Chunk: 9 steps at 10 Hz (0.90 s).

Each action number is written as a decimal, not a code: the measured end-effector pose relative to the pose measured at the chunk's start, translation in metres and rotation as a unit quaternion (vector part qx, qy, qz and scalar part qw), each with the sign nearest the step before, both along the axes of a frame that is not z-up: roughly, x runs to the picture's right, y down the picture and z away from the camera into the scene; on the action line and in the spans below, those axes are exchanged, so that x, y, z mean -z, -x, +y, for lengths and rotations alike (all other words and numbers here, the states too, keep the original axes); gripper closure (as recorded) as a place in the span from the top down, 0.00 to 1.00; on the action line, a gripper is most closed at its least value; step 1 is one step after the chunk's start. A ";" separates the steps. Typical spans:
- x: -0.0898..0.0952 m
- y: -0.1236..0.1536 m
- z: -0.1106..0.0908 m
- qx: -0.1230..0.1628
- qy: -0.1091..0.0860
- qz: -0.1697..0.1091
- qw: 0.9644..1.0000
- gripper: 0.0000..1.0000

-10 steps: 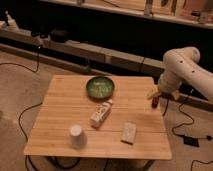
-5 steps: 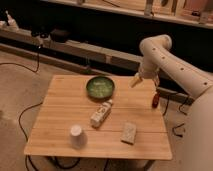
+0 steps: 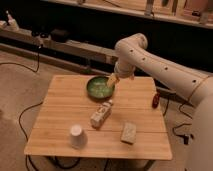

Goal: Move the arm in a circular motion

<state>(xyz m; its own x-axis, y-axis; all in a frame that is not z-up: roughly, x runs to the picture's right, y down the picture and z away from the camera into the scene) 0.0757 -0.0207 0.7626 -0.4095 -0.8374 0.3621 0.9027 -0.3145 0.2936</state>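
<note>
My cream-white arm (image 3: 160,65) of thick rounded segments with small dark holes reaches in from the right edge and bends over the far side of the wooden table (image 3: 65,107). Its small yellowish tip, the gripper (image 3: 112,80), hangs high above the right rim of a green bowl (image 3: 99,88). The gripper holds nothing that shows.
On the table stand a white cup (image 3: 77,136) at the front left, a small carton (image 3: 101,114) in the middle and a tan sponge-like block (image 3: 129,133) at the front right. A red object (image 3: 156,100) lies by the right edge. Cables run on the floor; a dark shelf wall stands behind.
The arm has swung leftward across the table's far side, from beyond the right edge to over the green bowl. The objects on the table have not moved.
</note>
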 end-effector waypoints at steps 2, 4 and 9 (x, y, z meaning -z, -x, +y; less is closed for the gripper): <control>0.026 0.029 0.037 0.022 -0.002 -0.063 0.998 0.80; 0.047 0.031 0.075 0.021 0.031 -0.101 0.994 0.80; 0.094 -0.060 0.128 -0.043 0.113 -0.073 0.990 0.80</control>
<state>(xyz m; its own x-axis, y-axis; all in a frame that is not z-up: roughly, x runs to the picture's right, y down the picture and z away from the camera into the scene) 0.1360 0.1072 0.6689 -0.4030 -0.7755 0.4860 0.8656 -0.1504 0.4776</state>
